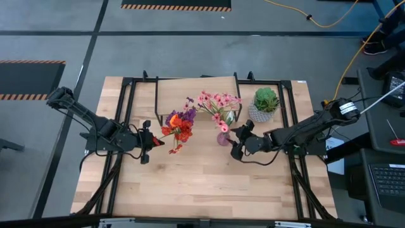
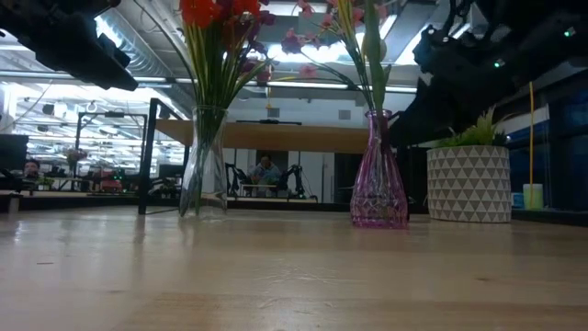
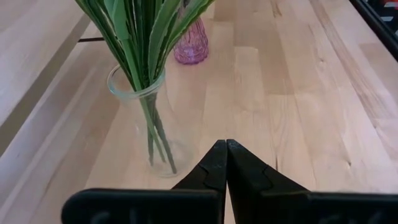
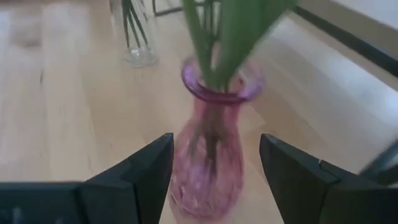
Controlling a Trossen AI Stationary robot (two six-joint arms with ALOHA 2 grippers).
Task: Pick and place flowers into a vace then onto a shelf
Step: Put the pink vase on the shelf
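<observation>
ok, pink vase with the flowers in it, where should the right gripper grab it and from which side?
Probably the narrow neck of the pink vase, from the side. It stands upright, flower stems fill its mouth, and the body flares below, so a top approach is blocked. The right gripper is open, level, a finger either side.

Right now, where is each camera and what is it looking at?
High: above, looking down at both arms, left gripper and right gripper.
Low: table height, facing the clear vase and pink vase.
Left wrist: behind shut fingers, facing the clear vase.
Right wrist: open fingers flanking the pink vase.
All share both vases.
</observation>
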